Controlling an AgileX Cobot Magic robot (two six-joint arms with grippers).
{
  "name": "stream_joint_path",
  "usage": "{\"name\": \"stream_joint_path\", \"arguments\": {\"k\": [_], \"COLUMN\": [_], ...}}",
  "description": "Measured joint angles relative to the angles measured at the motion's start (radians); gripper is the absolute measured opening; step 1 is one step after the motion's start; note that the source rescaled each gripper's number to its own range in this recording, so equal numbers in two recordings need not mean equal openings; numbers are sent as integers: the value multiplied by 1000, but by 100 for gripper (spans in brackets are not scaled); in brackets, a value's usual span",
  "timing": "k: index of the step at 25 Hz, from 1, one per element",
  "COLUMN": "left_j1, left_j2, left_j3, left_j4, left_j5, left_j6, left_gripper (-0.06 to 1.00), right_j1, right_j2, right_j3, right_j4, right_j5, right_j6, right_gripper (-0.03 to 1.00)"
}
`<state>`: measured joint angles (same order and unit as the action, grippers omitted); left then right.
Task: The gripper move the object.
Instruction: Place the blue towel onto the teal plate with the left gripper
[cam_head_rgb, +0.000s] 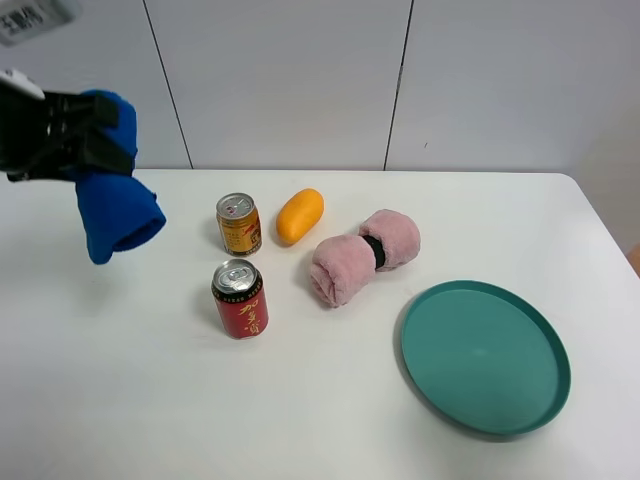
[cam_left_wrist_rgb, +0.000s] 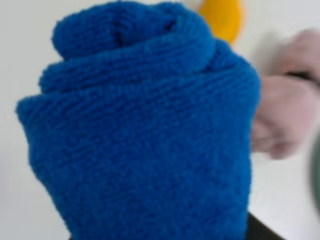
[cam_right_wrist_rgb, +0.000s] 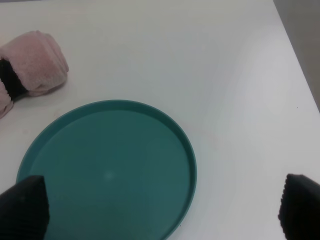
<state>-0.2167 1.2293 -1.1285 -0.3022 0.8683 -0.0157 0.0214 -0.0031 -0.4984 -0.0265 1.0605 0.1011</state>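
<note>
High view, upper left: left gripper (cam_head_rgb: 95, 140) jaws clamp blue roll (cam_head_rgb: 115, 215). Only the right wrist view shows right gripper (cam_right_wrist_rgb: 162, 210), jaws spread, above teal plate (cam_right_wrist_rgb: 107, 175).

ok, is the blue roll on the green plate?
No, the blue roll hangs in the left gripper at the far left of the high view, well apart from the green plate.

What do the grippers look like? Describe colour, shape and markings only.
The left gripper is black and blocky, with a white tag behind it. The right gripper shows only two black, rounded, finely ribbed fingertips.
</note>
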Motion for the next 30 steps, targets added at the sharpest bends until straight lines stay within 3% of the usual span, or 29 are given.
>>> {"name": "stream_joint_path", "arguments": {"k": [4, 7, 17, 21, 30], "left_j1": [-74, -184, -539, -620, -724], "left_j2": [5, 48, 366, 506, 738], "left_j3": [-87, -124, -318, -432, -622], "left_j4": [-60, -64, -2, 0, 6], "left_j5": [13, 17, 5, 5, -2], "left_j6": [57, 68, 201, 252, 343], "left_gripper": [0, 0, 0, 0, 0], "right_j1": [0, 0, 0, 0, 0], "right_j2": [0, 0, 0, 0, 0], "right_j3": [0, 0, 0, 0, 0], "right_j4": [0, 0, 0, 0, 0], "right_j5": [0, 0, 0, 0, 0], "right_j6": [0, 0, 0, 0, 0], "right_gripper": [100, 100, 100, 100, 100]}}
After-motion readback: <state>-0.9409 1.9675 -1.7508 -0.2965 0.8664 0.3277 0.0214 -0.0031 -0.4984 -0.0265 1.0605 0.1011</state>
